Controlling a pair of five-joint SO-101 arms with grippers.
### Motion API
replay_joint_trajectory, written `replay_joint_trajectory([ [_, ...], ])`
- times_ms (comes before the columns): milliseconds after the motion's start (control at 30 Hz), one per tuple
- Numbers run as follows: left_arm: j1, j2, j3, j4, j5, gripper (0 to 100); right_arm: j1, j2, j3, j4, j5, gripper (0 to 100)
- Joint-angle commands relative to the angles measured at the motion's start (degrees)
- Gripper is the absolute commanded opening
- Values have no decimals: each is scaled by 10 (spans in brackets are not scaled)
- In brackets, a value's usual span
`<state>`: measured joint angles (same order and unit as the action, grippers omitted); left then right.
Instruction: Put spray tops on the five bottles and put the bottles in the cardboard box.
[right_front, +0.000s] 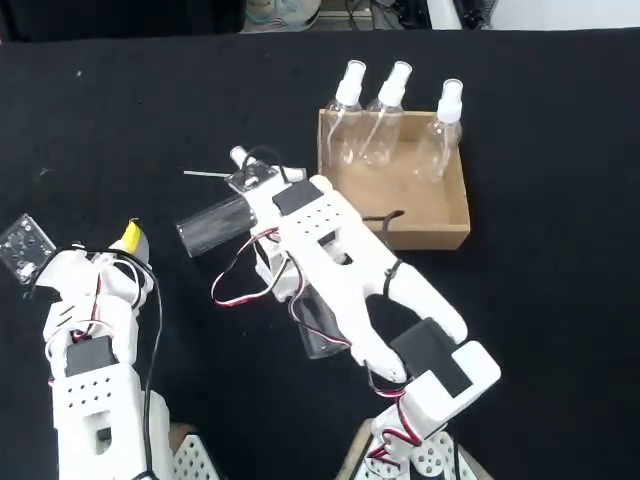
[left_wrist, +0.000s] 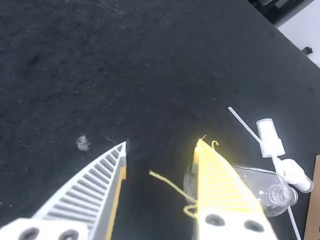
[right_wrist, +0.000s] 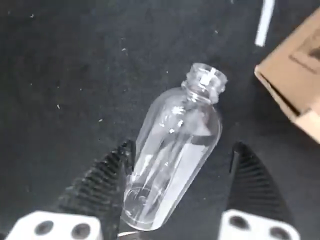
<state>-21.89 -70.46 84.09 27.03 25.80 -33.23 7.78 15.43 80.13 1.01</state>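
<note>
Right wrist view: an uncapped bottle (right_wrist: 175, 145) lies on its side on the black worktop (right_wrist: 60, 60). Its base end is framed by the wide-spread jaws of the right gripper (right_wrist: 184, 146), which grips nothing; whether the fingers touch the plastic cannot be told. The spread looks set to close across the bottle's body, leaving the open neck free for a top.

From the high view, that bottle sits at 6 o'clock from the worktop's middle and the cardboard box (right_front: 440, 238) at 1 o'clock. Three capped bottles (right_front: 383, 125) stand upright along the box's far wall, likely lined up there to leave floor space for the two not yet packed. A loose spray top (right_front: 240, 157), its thin tube pointing away from the box, lies between 10 and 11 o'clock. It is near a second bottle's neck end, handy for fitting.

The second bottle lies at 9 o'clock, left of the right arm; it carries no top either. The left gripper (left_wrist: 161, 145), farther out at 9 o'clock, hangs parted and empty with the second bottle near its yellow finger. It appears placed to steady that bottle or to fetch a top.
</note>
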Motion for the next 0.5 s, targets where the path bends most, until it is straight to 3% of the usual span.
replay_joint_trajectory([
  [0,0,-6,-14,-13,4,213,5,-10,-26,7,-52,262],
  [467,0,-6,-14,-13,4,213,2,-112,59,-57,-96,261],
])
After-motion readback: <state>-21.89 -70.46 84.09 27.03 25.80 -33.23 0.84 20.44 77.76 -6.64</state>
